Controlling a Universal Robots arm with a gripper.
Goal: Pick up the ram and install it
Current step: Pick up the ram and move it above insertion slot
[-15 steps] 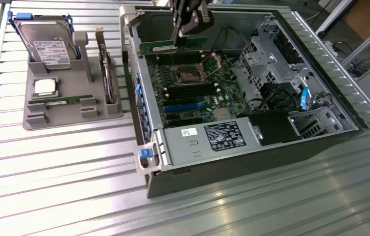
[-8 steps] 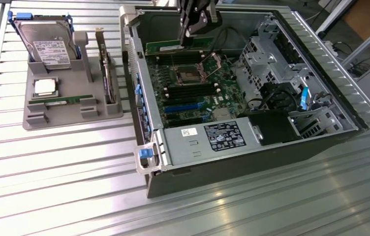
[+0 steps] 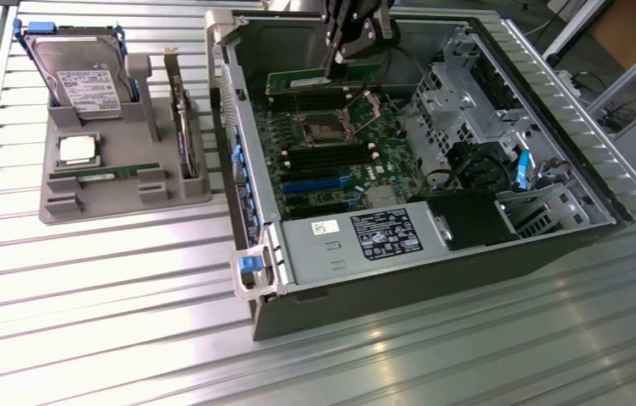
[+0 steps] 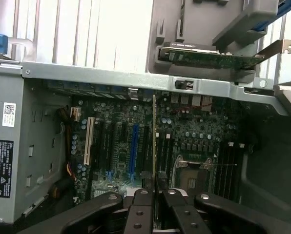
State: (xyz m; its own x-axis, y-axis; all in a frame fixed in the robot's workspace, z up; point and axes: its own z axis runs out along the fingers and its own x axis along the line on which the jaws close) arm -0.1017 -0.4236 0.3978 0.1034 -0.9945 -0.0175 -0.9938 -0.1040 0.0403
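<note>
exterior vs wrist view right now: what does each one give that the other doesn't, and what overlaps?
Exterior view: the hard drive and square processor chip on the gray holder, plus the ram showing its flat green face. Wrist view: the ram edge-on in the shut gripper, above the motherboard, and a long white slot. Both: ram, gripper, motherboard, processor socket, power supply label, bracketed card.

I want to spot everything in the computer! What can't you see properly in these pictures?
- The ram, its chips and label: in the wrist view, it is seen edge-on as a thin line.
- The claw, its upper part: in the exterior view, it is cut off by the top edge.
- The power supply label, its words: in the exterior view, they are too small to read.
</note>
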